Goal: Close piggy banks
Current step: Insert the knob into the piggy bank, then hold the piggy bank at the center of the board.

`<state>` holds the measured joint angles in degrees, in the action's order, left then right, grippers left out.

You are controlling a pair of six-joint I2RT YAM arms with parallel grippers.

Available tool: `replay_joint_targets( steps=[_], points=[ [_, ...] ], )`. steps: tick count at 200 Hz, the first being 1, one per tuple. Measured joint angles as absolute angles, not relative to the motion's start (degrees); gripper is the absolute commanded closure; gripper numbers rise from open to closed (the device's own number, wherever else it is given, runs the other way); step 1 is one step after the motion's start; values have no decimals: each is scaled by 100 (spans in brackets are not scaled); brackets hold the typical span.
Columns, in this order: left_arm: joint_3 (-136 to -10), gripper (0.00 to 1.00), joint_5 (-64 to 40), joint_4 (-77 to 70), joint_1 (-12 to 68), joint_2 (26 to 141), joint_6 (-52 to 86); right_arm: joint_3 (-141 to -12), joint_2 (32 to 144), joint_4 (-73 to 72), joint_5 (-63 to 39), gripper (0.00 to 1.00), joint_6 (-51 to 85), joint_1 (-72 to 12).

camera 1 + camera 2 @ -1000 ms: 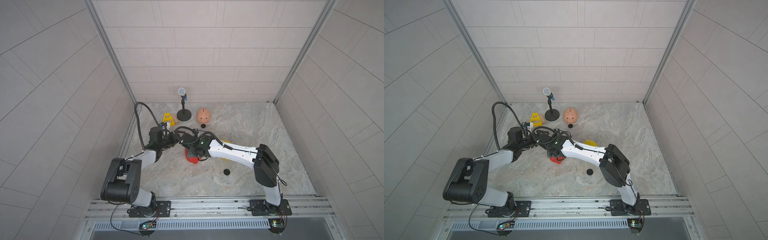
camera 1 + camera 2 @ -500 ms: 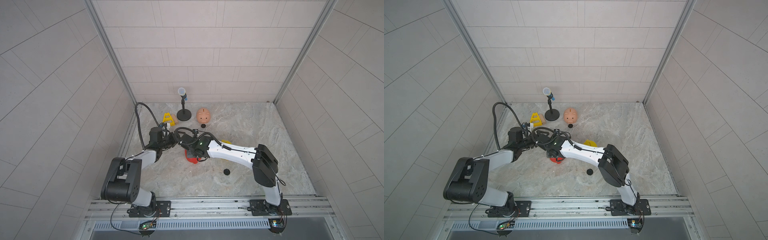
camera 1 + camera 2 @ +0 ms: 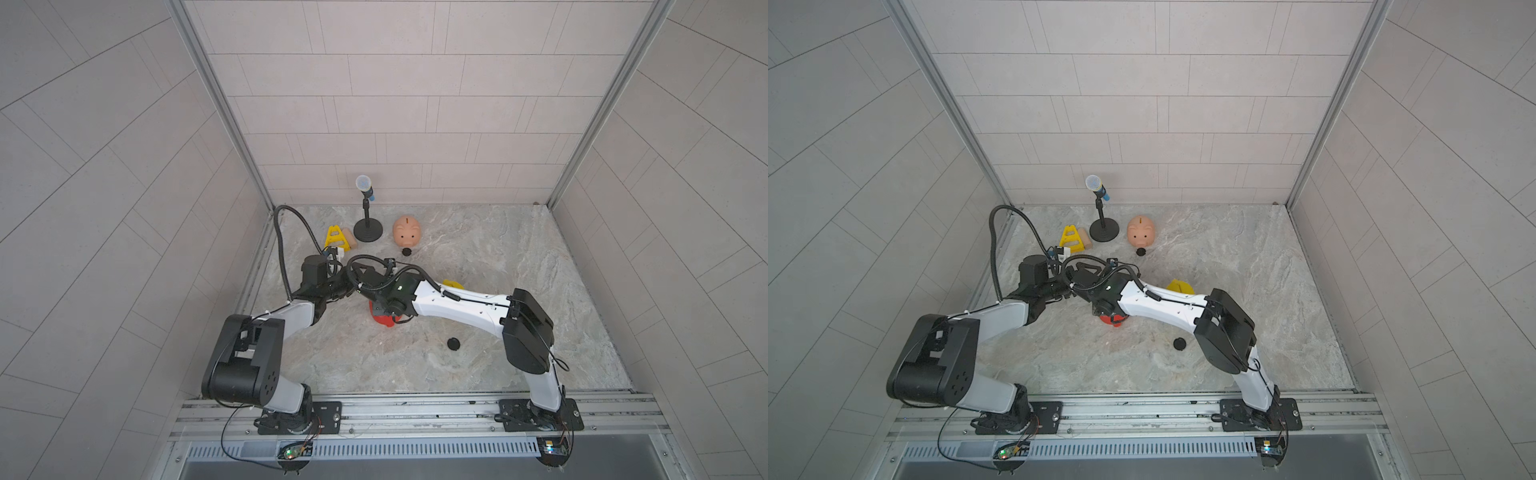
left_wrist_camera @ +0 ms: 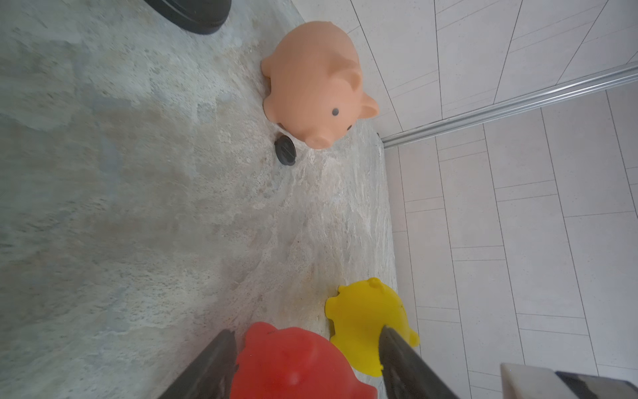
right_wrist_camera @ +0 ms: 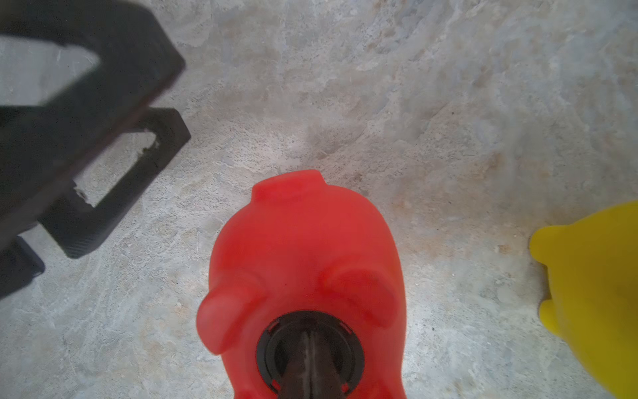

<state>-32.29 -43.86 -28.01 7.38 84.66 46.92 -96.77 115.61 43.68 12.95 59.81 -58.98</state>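
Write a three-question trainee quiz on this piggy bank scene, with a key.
1. True or false: the right gripper stands wide open over the red piggy bank.
2. Which bank has a loose plug by its snout? A red, B yellow, C peach-pink.
3. How many plugs lie loose on the table?
Key: 1 false, it is shut, tips on the belly plug; 2 C; 3 two, counting a nearer plug.
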Motion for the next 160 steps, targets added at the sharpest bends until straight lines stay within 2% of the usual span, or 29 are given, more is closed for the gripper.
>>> replay_joint_targets(
  steps=[160],
  points=[
    [-2626,30,-4106,-2941,1203,8342,4700,-9657,11561,4263,1096,100,6042,-5828]
  ],
)
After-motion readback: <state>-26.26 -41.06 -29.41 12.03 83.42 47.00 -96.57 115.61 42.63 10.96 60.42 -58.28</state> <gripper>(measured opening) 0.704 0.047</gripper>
